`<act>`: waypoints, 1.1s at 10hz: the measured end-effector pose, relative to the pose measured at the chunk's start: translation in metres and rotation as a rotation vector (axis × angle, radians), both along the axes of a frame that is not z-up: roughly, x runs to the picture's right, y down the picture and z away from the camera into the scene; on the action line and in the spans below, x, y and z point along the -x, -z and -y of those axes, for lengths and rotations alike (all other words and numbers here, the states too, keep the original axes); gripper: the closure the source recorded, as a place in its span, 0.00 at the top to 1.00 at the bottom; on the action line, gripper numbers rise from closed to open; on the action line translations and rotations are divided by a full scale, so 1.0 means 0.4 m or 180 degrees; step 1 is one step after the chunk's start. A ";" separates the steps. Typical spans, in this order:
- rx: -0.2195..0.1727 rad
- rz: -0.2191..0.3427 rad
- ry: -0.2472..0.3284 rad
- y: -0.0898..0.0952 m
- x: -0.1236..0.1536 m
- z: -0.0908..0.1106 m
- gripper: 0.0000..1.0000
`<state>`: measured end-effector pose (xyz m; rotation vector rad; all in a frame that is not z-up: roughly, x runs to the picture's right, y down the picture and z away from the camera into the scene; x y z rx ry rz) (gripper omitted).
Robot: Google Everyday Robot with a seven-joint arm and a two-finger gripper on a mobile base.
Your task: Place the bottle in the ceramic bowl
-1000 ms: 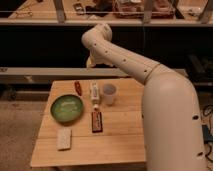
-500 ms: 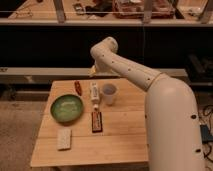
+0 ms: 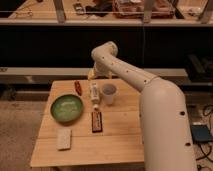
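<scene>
The small white bottle [image 3: 94, 94] lies on its side on the wooden table [image 3: 115, 135], between the green ceramic bowl [image 3: 66, 108] and a white cup. The bowl stands at the table's left and holds nothing. My gripper [image 3: 92, 74] hangs above the table's far edge, just beyond the bottle and above it, at the end of the white arm that reaches in from the right. It holds nothing that I can see.
A white translucent cup [image 3: 109, 93] stands just right of the bottle. A small red-orange item [image 3: 77, 87] lies at the far left. A dark snack bar [image 3: 96, 121] lies in the middle. A pale sponge [image 3: 64, 138] lies near the front left. A dark counter runs behind the table.
The arm has lowered; the gripper has come down above the table's far edge, just beyond the bottle. Nothing on the table has moved.
</scene>
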<state>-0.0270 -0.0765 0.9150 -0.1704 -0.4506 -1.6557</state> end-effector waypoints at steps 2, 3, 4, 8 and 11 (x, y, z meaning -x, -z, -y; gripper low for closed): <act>0.0157 0.0072 -0.0007 -0.026 0.032 -0.022 0.80; 0.0212 0.0116 0.0016 -0.040 0.049 -0.030 0.80; 0.0232 0.0136 0.0042 -0.049 0.056 -0.033 0.80; 0.0319 0.0185 0.0212 -0.091 0.084 -0.056 0.80; 0.0417 0.0254 0.0254 -0.112 0.109 -0.086 0.80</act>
